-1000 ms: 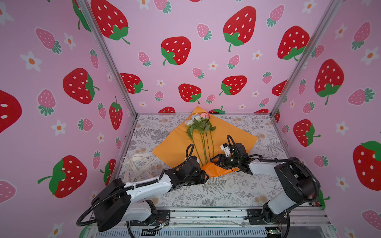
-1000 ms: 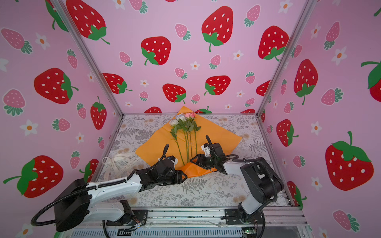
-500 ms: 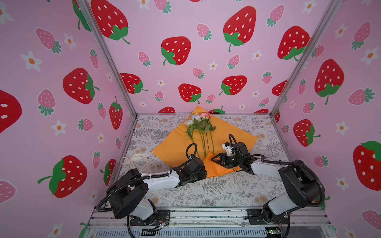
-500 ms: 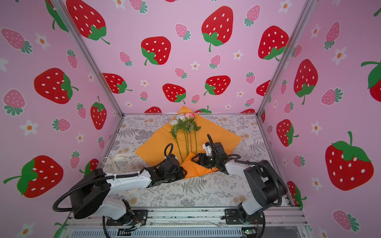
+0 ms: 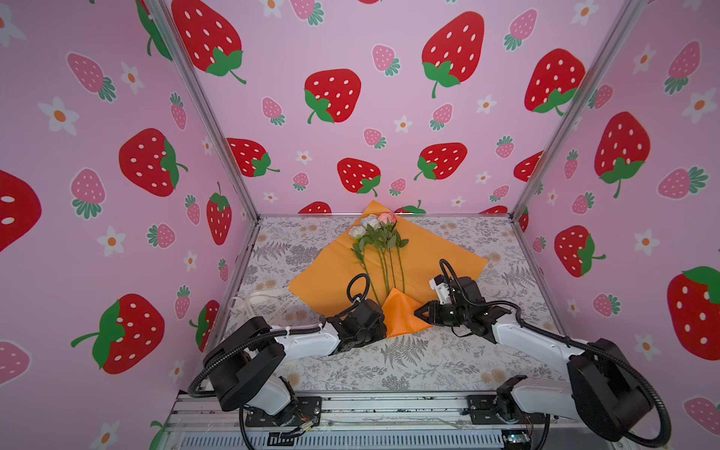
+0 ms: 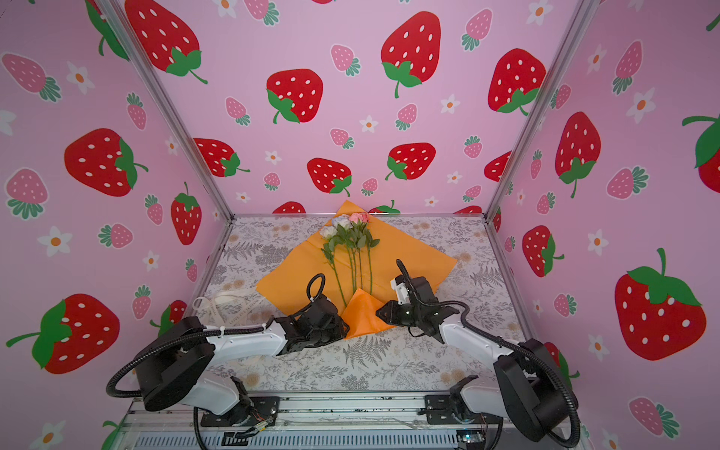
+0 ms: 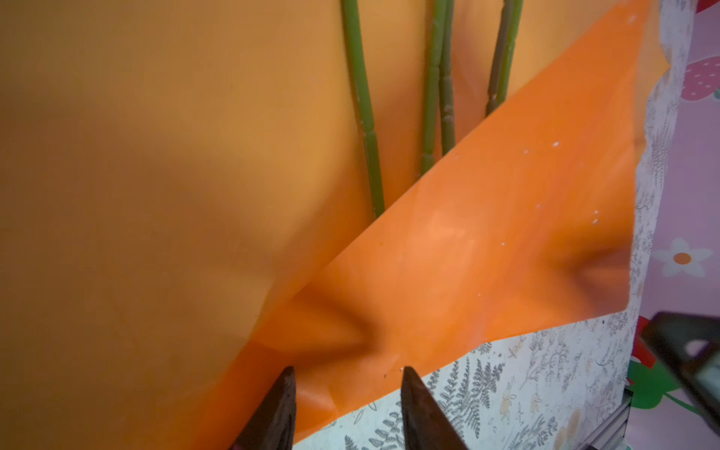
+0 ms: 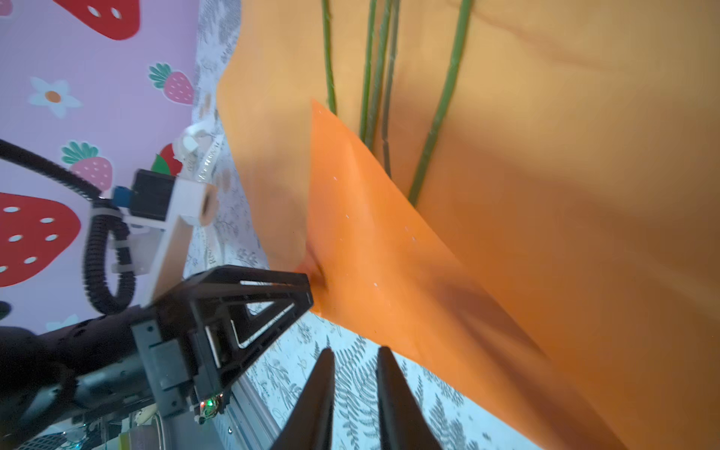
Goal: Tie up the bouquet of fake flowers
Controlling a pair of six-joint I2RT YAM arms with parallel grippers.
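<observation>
Reaching low over the fern-print table (image 5: 428, 362), both arms stretch nearly flat from their bases and converge on the near corner of the orange wrapping paper (image 5: 331, 269). That corner is turned up in a folded flap (image 5: 401, 315).

The left claw (image 7: 346, 374) meets the flap's left edge in both top views, its forearm lying close to the table and its cable looping above the wrist. Its fingertips (image 7: 407, 376) are spread, with the flap's edge lying between them. The right wrist view shows a tip denting the sheet.

The right arm angles in from the opposite side, elbow bent outward. The right claw (image 8: 355, 350) hovers over bare table just short of the flap's right edge. Its tips are drawn close with a slim gap, and only the table's print shows through.

The fake roses (image 5: 376, 233), white and pink, lie along the middle of the paper. Their blooms sit near the paper's far corner, and their green stems (image 7: 364, 105) run down until the ends slip under the flap.

A cream ribbon (image 5: 257, 302) lies on the table just off the paper's left corner.
</observation>
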